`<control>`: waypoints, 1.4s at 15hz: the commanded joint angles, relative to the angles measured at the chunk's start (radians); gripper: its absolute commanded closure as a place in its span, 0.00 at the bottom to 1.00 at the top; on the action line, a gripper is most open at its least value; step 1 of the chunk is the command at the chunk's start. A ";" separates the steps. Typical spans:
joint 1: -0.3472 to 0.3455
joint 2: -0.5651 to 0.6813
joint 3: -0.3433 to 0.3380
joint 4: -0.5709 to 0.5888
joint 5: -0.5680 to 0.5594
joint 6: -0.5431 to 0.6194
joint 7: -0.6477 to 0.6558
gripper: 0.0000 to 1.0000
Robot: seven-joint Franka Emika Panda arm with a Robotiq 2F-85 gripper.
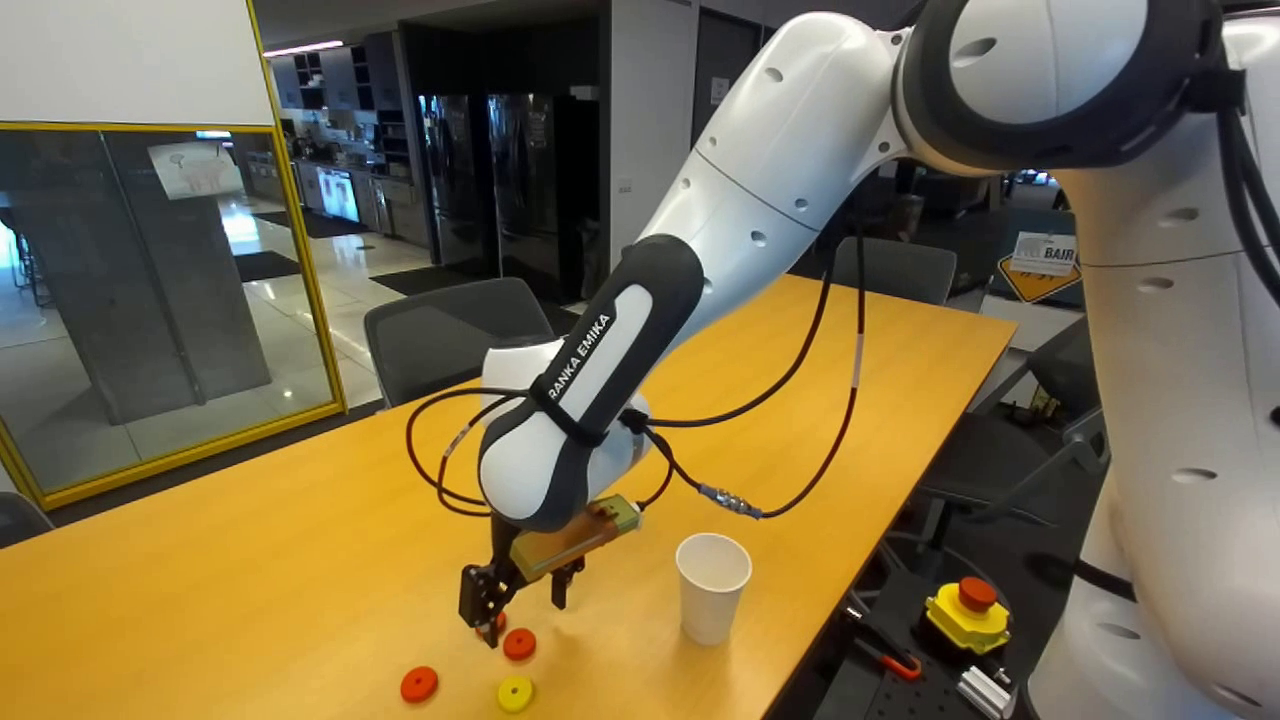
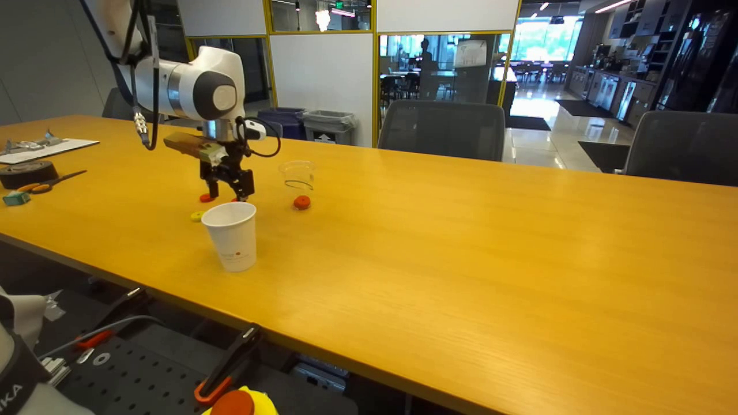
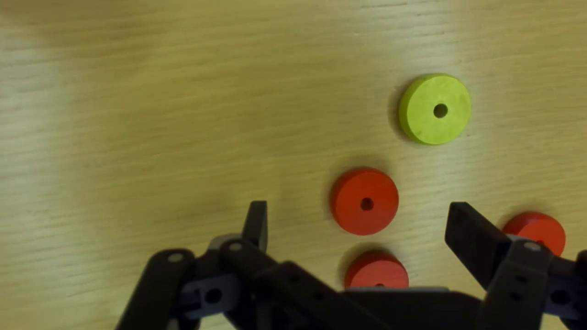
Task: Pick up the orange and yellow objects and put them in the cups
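Where the yellow disc [image 3: 434,110] lies: flat on the table [image 2: 461,259], past my fingertips [image 3: 474,243] as seen in the wrist view.
Middle red-orange disc [image 3: 365,201]: flat on the table; in the wrist view it shows between my two fingertips.
Lower red-orange disc [image 3: 377,272]: just beside the middle one, a narrow gap between them; my gripper [image 3: 357,217] hides part of it.
Outlying red-orange disc [image 3: 541,229]: set farther off, at the right of the wrist view; one finger hides part of it.
Gripper: jaws spread wide; I hold it low over the table, fingers directed downward.
Clear cup [image 2: 298,173]: upright on the table in an exterior view; a fourth disc [image 2: 301,202], red-orange, shows at its foot. Whether it lies inside, I cannot tell.
White cup [image 1: 713,590]: upright on the table, near the edge, apart from my fingers.
Yellow box [image 1: 968,625]: beyond the table edge, red button [image 1: 977,594] on top.
Scissors [image 2: 51,183]: on the table, near the black roll [image 2: 29,174] and the green block [image 2: 16,198].
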 commanded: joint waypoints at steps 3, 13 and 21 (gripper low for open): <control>0.034 0.035 -0.013 0.012 0.056 0.047 0.000 0.00; 0.168 0.039 -0.147 0.000 -0.060 0.117 0.147 0.00; 0.230 0.040 -0.189 -0.009 -0.118 0.077 0.218 0.00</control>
